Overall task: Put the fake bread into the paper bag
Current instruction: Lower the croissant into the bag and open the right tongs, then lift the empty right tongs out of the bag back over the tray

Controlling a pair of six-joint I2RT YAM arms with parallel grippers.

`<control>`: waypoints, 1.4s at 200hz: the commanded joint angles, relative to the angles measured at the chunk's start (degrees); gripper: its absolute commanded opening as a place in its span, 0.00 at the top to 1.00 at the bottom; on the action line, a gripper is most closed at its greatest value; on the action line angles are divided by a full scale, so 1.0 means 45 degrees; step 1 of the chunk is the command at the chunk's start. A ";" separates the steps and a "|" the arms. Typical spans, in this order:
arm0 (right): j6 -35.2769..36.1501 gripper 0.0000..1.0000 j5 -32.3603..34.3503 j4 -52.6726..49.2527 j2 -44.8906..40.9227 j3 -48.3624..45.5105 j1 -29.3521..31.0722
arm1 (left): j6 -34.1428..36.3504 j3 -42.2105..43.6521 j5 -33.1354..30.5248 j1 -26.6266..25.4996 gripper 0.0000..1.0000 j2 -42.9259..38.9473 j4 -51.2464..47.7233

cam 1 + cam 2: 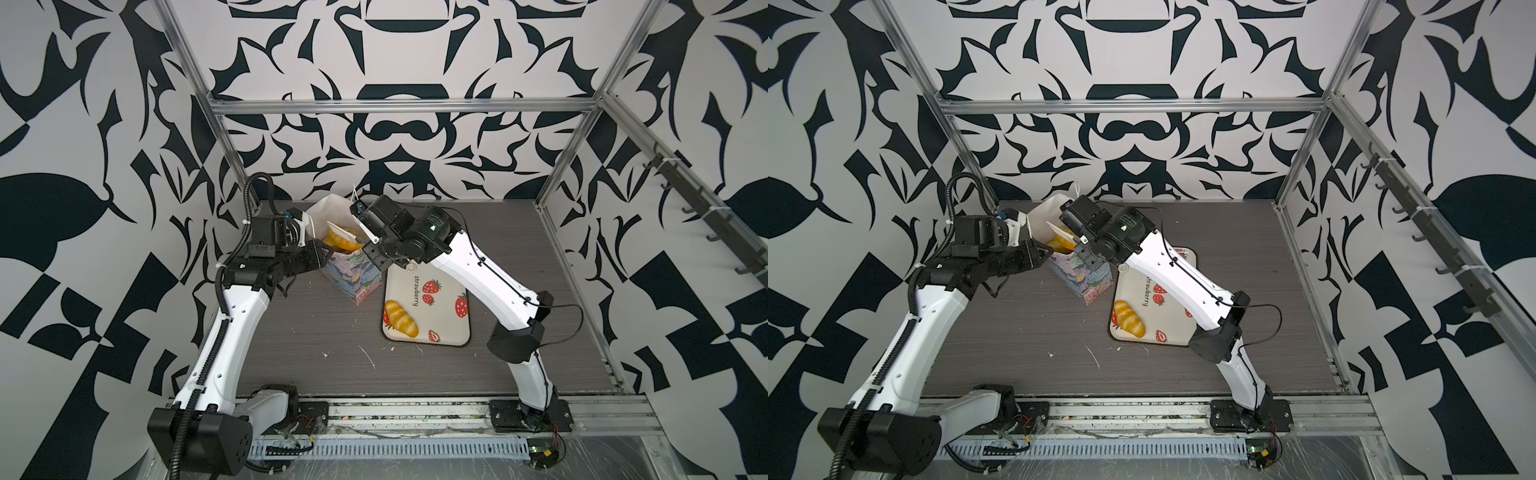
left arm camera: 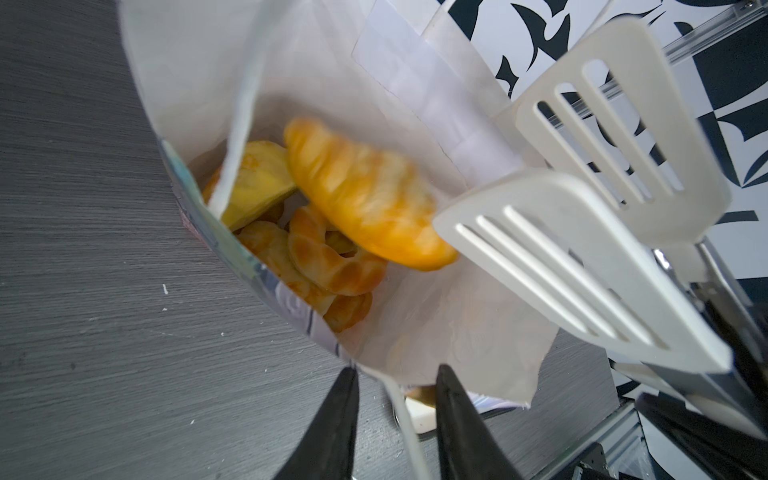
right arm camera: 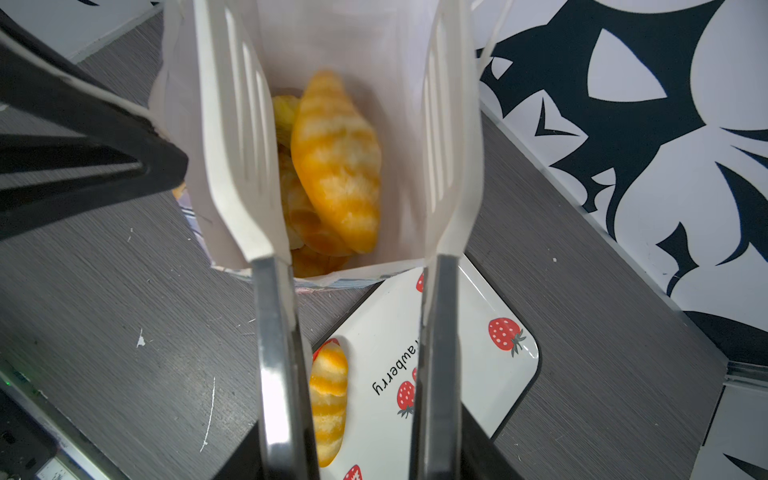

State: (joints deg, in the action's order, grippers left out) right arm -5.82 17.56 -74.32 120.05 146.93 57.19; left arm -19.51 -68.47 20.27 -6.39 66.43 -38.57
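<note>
White tong blades on the right gripper point(image 3: 345, 137) stand apart, releasing a croissant point(image 3: 336, 166) into the paper bag point(image 1: 353, 274). Left gripper point(image 2: 395, 415) pinches the bag's nine o'clock rim; keep it steady.

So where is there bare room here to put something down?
The grey wooden tabletop is bare in front of the pastel paper bag; most of the cream strawberry tray is free beside one golden toy roll. The bag's mouth is crowded.
</note>
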 commanded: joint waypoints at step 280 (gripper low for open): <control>-0.2501 0.47 0.0951 0.1653 -0.7104 -0.9451 -0.0013 | 0.0223 -0.0384 -0.0680 -0.0005 0.68 -0.0559 -0.0570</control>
State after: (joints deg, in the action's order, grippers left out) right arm -14.57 21.43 -68.90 90.83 106.65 57.19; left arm -19.03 -68.47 17.74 -6.39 64.93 -39.05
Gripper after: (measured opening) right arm 0.527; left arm 0.316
